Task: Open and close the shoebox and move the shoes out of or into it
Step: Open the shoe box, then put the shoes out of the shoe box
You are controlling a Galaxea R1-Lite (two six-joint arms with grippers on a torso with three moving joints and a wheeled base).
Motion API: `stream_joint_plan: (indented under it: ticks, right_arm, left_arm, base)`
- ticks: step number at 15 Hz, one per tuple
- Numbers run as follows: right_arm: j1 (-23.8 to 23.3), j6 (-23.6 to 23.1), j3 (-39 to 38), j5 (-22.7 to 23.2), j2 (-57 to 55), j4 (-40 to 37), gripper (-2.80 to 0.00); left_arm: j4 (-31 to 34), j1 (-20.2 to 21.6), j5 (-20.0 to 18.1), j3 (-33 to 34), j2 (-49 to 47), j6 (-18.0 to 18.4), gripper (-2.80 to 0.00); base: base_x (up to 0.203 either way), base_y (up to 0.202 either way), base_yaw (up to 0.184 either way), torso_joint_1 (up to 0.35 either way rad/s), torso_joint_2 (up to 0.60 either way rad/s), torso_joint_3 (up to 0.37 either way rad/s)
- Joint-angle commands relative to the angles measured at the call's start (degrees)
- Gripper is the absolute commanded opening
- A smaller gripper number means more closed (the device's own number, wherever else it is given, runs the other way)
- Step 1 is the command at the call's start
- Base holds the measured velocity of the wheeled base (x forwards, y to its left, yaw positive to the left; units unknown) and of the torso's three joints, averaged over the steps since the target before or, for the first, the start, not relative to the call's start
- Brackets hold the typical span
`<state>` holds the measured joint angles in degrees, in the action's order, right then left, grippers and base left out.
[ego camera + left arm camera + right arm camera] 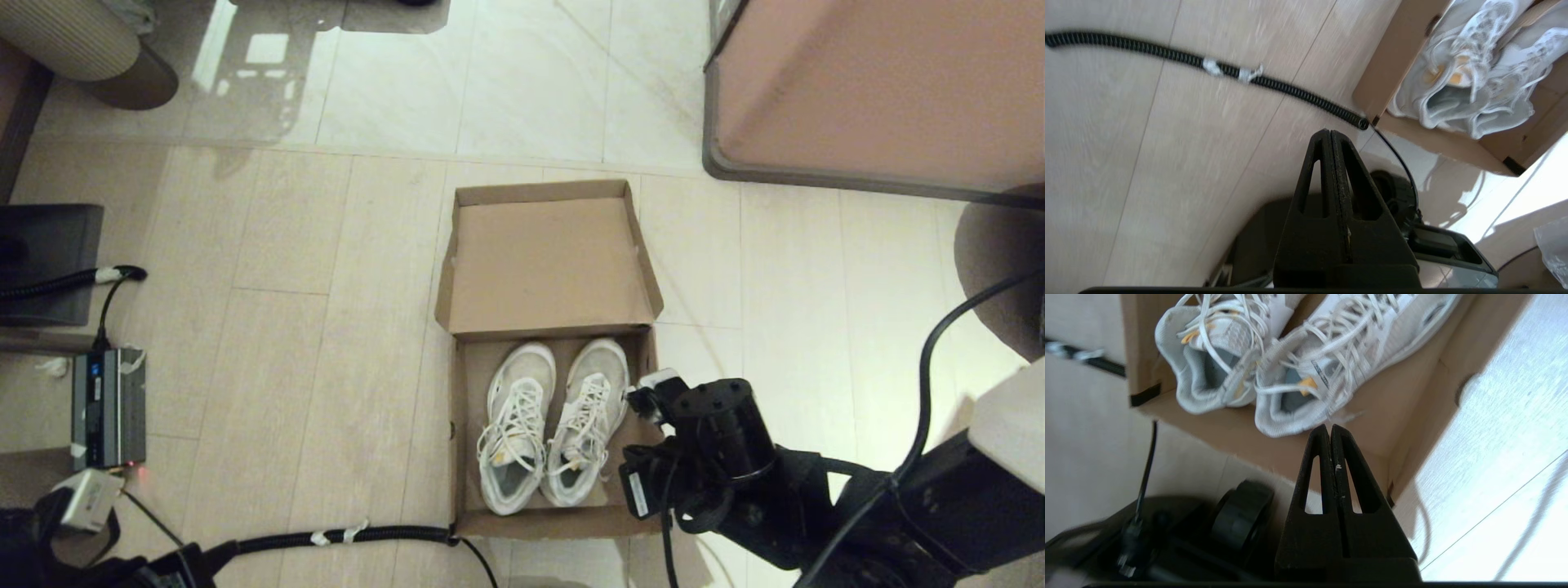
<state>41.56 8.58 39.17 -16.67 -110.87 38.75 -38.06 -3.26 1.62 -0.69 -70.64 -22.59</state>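
Observation:
The brown cardboard shoebox (459,457) stands open on the floor, its lid (547,261) folded back flat away from me. The two white lace-up shoes (518,425) lie side by side inside, toes toward the lid, filling the left and middle of the box. My right arm (718,441) hangs over the box's near right corner. In the right wrist view my right gripper (1330,426) is shut and empty, its tips just short of the right shoe's heel (1286,416). My left gripper (1329,131) is shut and empty, high over the floor well to the left of the box.
A black coiled cable (343,536) runs along the floor to the box's near left corner. A big pinkish-brown block with a grey rim (865,90) stands at the far right. A grey device (108,406) and dark equipment (49,261) sit at the left.

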Motion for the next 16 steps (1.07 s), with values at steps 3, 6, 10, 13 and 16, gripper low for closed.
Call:
stream_joint_plan:
  ticks: [3, 6, 10, 13, 16]
  right_arm:
    - [3.57, 0.29, 4.72, -3.81, -6.56, -0.08, -2.8]
    - [3.54, -0.05, 6.11, -3.89, -8.4, -0.45, 0.0]
    - [4.0, 0.75, 9.0, -2.81, -10.86, -1.55, 0.0]
    - [5.06, 1.08, 10.62, -1.73, -13.68, -3.21, 0.0]
    - [5.67, 1.2, 13.49, -1.81, -16.84, -6.77, 0.0]
  left_arm:
    - [-0.35, 0.89, -0.04, 0.6, 3.67, 0.35, -2.8]
    - [-0.35, 0.95, -0.69, -3.12, 3.2, 0.35, -2.8]
    - [-0.29, 0.97, -1.17, -10.76, -2.3, 0.49, -2.8]
    - [-0.33, 0.92, -1.18, -16.17, -6.2, 0.61, -2.8]
    - [-0.26, 0.94, -1.18, -20.11, -8.9, 0.64, -2.8]
  base:
    - [0.0, 0.0, 0.0, 0.0, 0.0, 0.0]
    - [0.0, 0.0, 0.0, 0.0, 0.0, 0.0]
    - [0.0, 0.0, 0.0, 0.0, 0.0, 0.0]
    - [0.0, 0.0, 0.0, 0.0, 0.0, 0.0]
    - [0.0, 0.0, 0.0, 0.0, 0.0, 0.0]
